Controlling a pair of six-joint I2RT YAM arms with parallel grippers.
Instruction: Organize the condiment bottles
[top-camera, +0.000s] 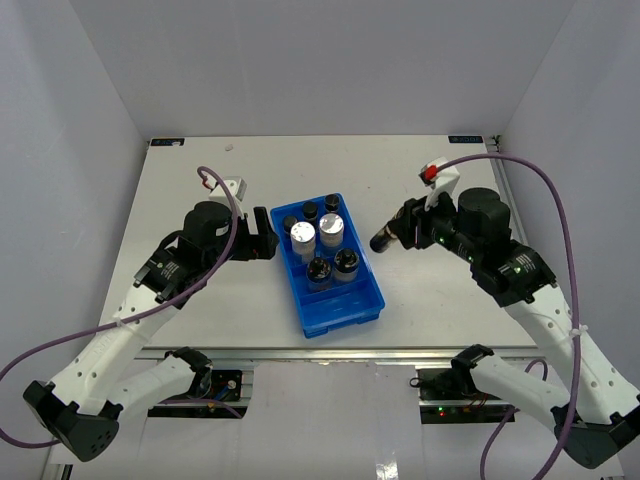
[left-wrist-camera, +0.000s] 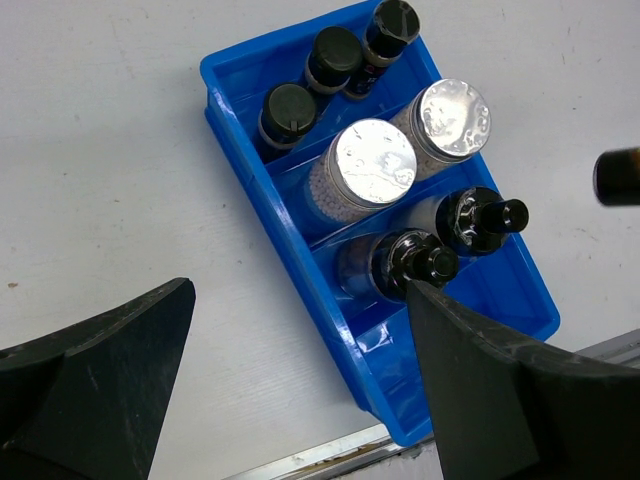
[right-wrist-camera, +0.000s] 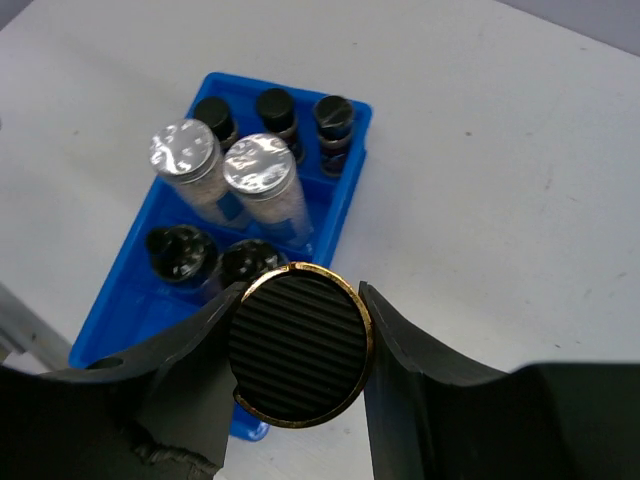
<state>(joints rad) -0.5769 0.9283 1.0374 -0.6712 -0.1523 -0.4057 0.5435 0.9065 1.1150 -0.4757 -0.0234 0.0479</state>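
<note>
My right fingers (right-wrist-camera: 405, 350) are clamped on a bottle (right-wrist-camera: 298, 345), one on each side of it. Its ribbed black, gold-rimmed end faces the wrist camera. From above, that bottle lies sideways in the grip and sticks out past the fingertips toward the blue tray (top-camera: 345, 312). It is held off the surface (top-camera: 450, 170), just beside the tray's right wall and not over it.

My left fingers (left-wrist-camera: 100, 385) are spread wide with nothing between them, near the tray's left wall.

Inside the tray, three dark black-capped jars (top-camera: 310, 211) stand in the far compartment. Two silver-lidded jars (top-camera: 303, 235) stand side by side in the second one, and two black-capped bottles (top-camera: 346, 262) stand in the third one. All seven are upright.
</note>
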